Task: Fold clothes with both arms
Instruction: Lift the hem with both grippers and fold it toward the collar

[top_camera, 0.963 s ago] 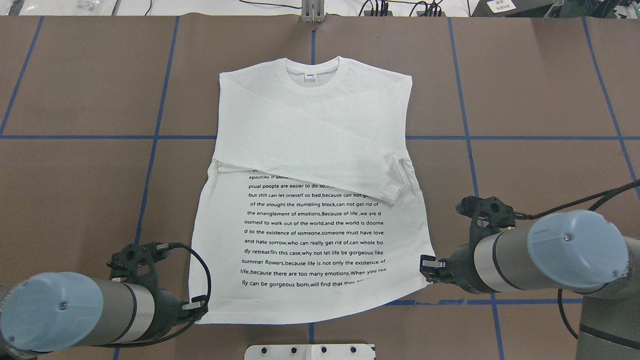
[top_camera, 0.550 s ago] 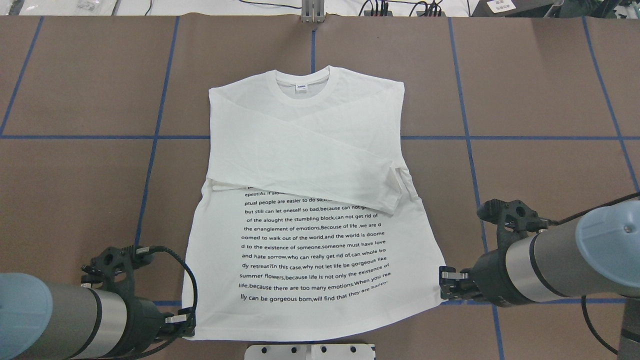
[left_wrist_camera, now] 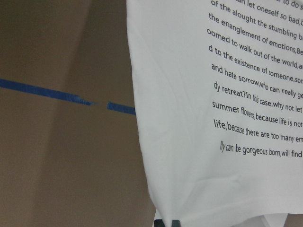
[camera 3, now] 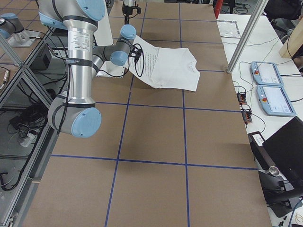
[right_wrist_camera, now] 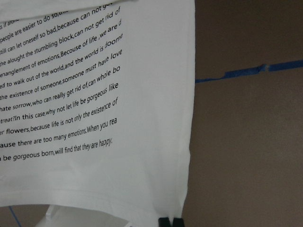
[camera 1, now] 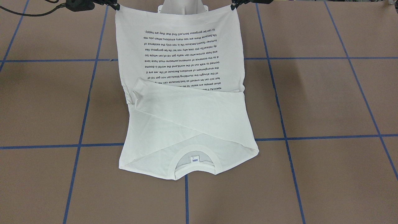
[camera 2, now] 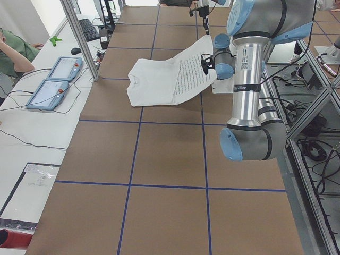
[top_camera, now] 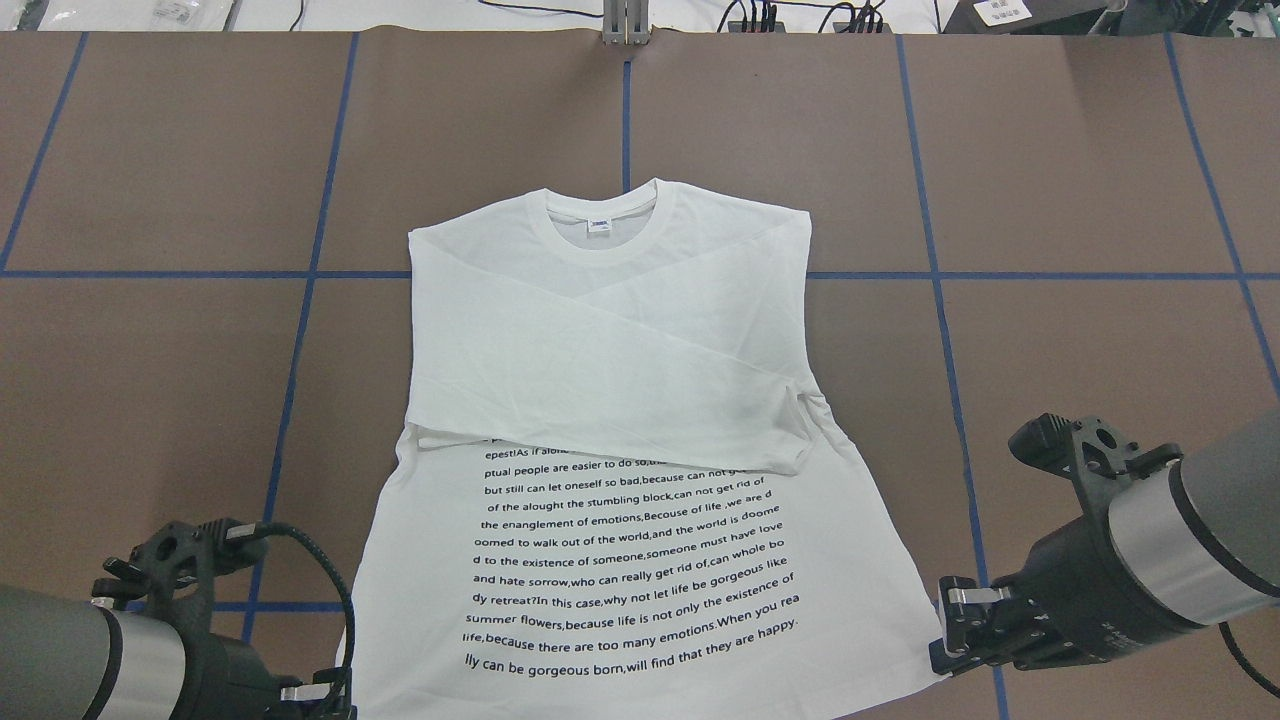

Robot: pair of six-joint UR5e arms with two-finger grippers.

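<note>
Gripping both hem corners | left arm (top_camera: 120,655): jaws clenched on one lower corner of the white long-sleeved T-shirt (top_camera: 615,425) | right arm (top_camera: 1150,560): jaws clenched on the other corner | printed hem end raised, spread between both jaws | collar (top_camera: 600,252) end flat on the tabletop (top_camera: 1050,150), farthest from the jaws | sleeves (top_camera: 560,390) crossed over the chest

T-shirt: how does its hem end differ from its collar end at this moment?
The hem end is raised off the table, while the collar end lies flat on it. The hem end shows black text lines; the collar end is plain white under the crossed sleeves. The left gripper and right gripper grip the hem end only. Both belong to one white T-shirt.
</note>
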